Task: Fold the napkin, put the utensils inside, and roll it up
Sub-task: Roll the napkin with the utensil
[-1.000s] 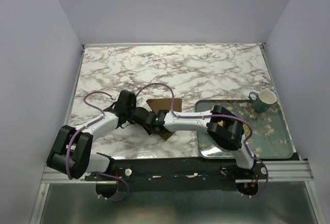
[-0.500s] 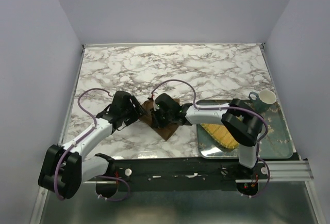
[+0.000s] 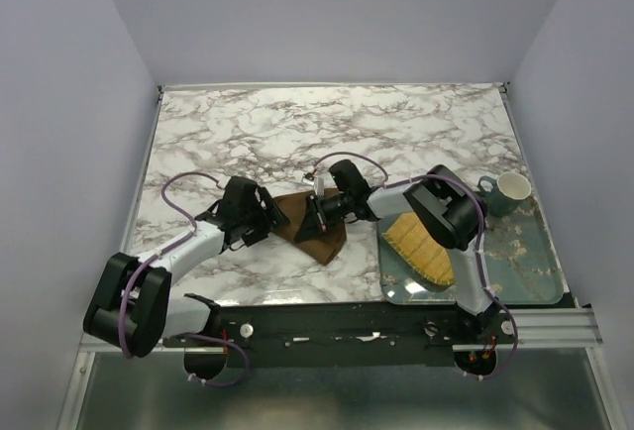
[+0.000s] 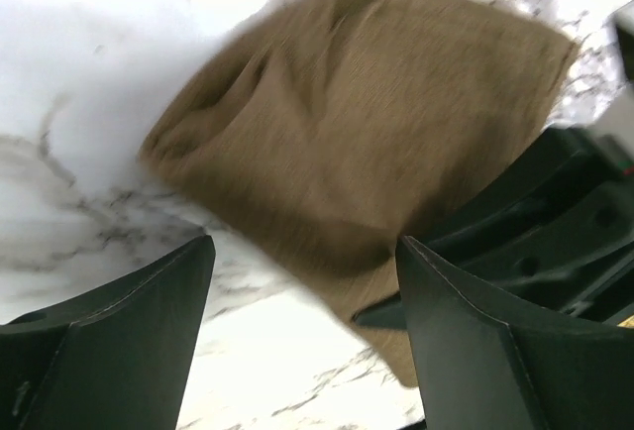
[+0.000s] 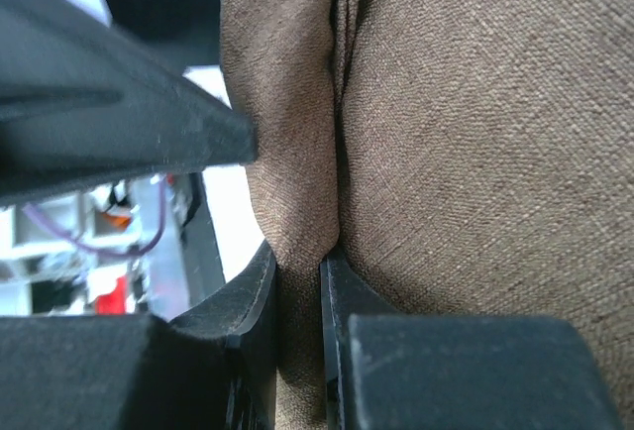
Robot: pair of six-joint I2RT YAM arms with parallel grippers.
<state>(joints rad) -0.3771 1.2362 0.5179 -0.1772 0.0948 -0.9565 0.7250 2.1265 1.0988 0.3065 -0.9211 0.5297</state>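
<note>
The dark brown napkin (image 3: 315, 235) lies bunched on the marble table, just left of the tray. My right gripper (image 3: 317, 215) reaches in from the right and is shut on a fold of the napkin (image 5: 475, 153). In the right wrist view the cloth is pinched tight between the two fingertips (image 5: 297, 276). My left gripper (image 3: 268, 217) is at the napkin's left edge. Its fingers (image 4: 109, 341) stand wide open with nothing between them, and the napkin (image 4: 367, 143) lies just ahead. The utensils are out of view.
A teal patterned tray (image 3: 515, 262) sits at the right near corner, with a yellow woven mat (image 3: 421, 249) on its left part. A green-and-white mug (image 3: 505, 192) stands at the tray's far edge. The right arm's elbow hangs over the tray.
My left gripper has opened and let go of the napkin. My right gripper has closed on a napkin fold and turned, and its arm has swung off the yellow mat.
</note>
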